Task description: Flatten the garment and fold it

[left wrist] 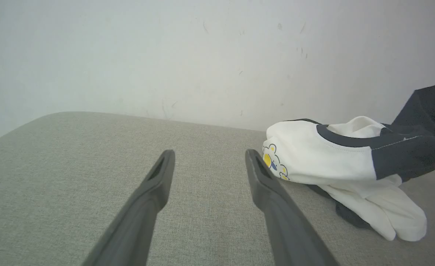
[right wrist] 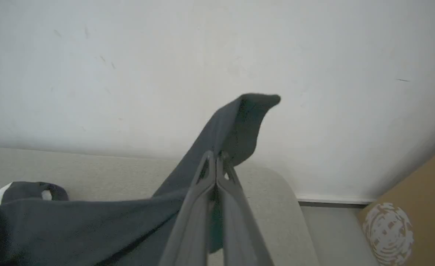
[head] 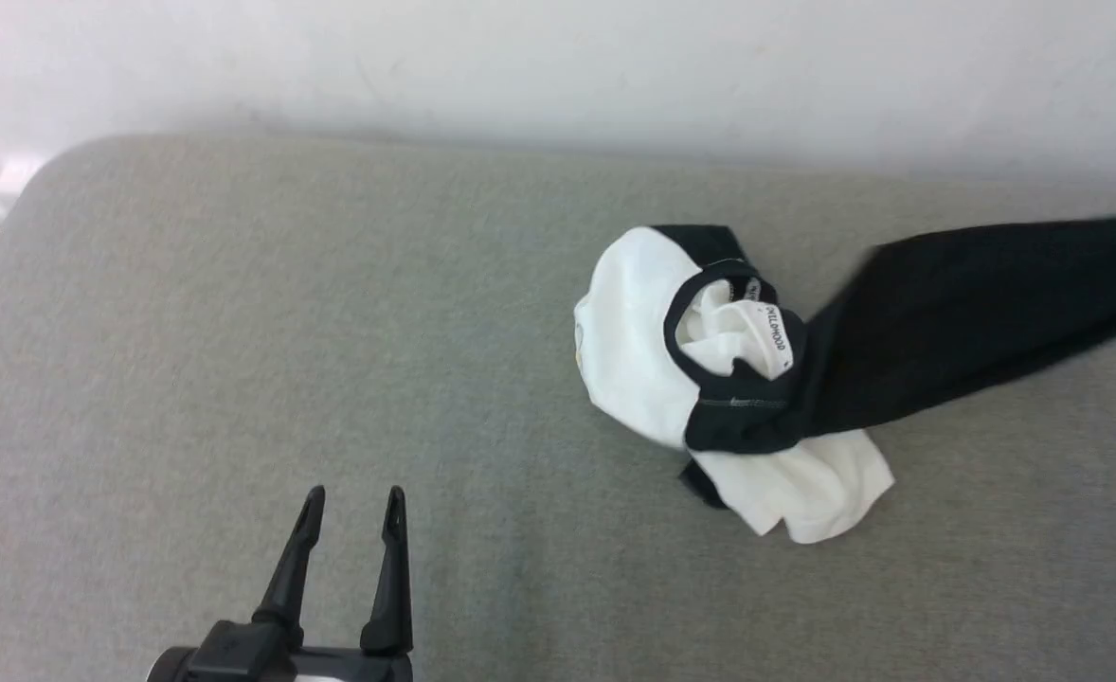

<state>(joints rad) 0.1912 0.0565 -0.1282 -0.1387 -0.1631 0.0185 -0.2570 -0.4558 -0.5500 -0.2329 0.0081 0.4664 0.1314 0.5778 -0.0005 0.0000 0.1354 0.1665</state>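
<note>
The garment (head: 653, 360) lies bunched on the grey-green cushioned surface (head: 236, 332), right of centre, its white panel and black collar with a lettered white band facing up. One black part (head: 984, 313) stretches taut toward the right edge of the head view. In the right wrist view my right gripper (right wrist: 216, 157) is shut on that black cloth (right wrist: 232, 125), lifted above the surface. My left gripper (head: 354, 497) stands open at the lower left, well apart from the garment (left wrist: 324, 155), whose small cartoon print faces the left wrist view. Nothing lies between the left fingers (left wrist: 158, 177).
A white wall (head: 558, 66) runs along the far edge of the surface. The surface's rounded right end (right wrist: 276, 184) drops to a grey floor, where a brown cardboard box (right wrist: 417, 214) with a white printed mark stands.
</note>
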